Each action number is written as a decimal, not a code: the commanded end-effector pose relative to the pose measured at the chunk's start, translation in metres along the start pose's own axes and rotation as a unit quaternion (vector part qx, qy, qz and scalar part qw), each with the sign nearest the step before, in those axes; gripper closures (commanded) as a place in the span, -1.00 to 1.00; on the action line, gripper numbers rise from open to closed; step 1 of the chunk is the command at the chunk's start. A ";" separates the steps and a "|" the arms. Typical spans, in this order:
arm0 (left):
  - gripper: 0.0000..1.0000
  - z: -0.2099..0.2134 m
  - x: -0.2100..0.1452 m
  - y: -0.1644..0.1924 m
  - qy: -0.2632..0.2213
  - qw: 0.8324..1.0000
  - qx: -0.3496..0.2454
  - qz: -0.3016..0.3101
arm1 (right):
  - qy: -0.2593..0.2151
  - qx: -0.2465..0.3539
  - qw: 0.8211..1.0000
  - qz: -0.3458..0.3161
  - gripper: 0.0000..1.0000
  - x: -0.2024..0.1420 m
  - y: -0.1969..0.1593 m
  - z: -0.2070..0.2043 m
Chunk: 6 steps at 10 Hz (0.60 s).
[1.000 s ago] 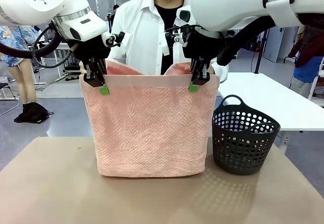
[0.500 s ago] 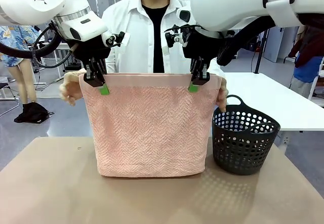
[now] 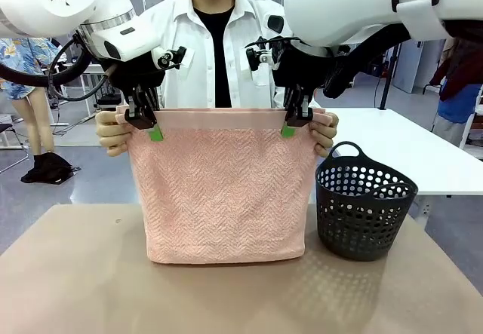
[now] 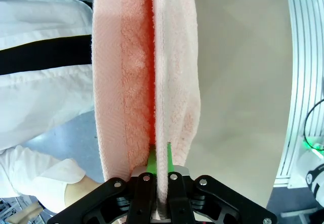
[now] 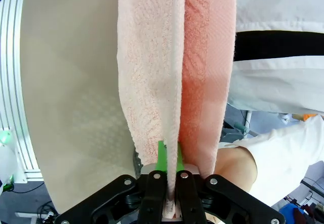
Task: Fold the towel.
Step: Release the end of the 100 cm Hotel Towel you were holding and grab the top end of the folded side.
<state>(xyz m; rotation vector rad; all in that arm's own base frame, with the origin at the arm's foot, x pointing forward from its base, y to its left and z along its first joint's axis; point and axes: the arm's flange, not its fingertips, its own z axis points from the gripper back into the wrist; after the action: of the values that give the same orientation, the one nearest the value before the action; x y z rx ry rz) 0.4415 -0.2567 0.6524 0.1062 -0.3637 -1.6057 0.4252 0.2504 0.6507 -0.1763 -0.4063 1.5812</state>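
Front: towel [image 3: 223, 191] hangs doubled, hem on table [image 3: 68, 274]. Left gripper [image 3: 151, 127] and right gripper [image 3: 290, 125] pinch top edge, keeping it taut. Person's hand [image 3: 112, 132] at each corner, likely aligning layers.
Left wrist: pads [image 4: 151, 159] clamped on edge.
Right wrist: same pinch.

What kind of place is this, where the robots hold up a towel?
Probably a robot lab, not a home. The white arms' black left gripper and right gripper pinch a salmon-pink terry towel over a plain tan table; a bare white worktable stands behind on grey floor.
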 end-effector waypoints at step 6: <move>-0.54 0.014 -0.005 -0.001 -0.008 1.000 0.021 0.011 | -0.013 -0.022 1.000 0.002 -0.45 -0.004 0.004 0.014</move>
<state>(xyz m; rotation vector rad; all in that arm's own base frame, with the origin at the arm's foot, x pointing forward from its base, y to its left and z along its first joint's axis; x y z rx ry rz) 0.4406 -0.2545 0.6586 0.1087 -0.3778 -1.6003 0.4221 0.2489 0.6578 -0.1829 -0.4279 1.5782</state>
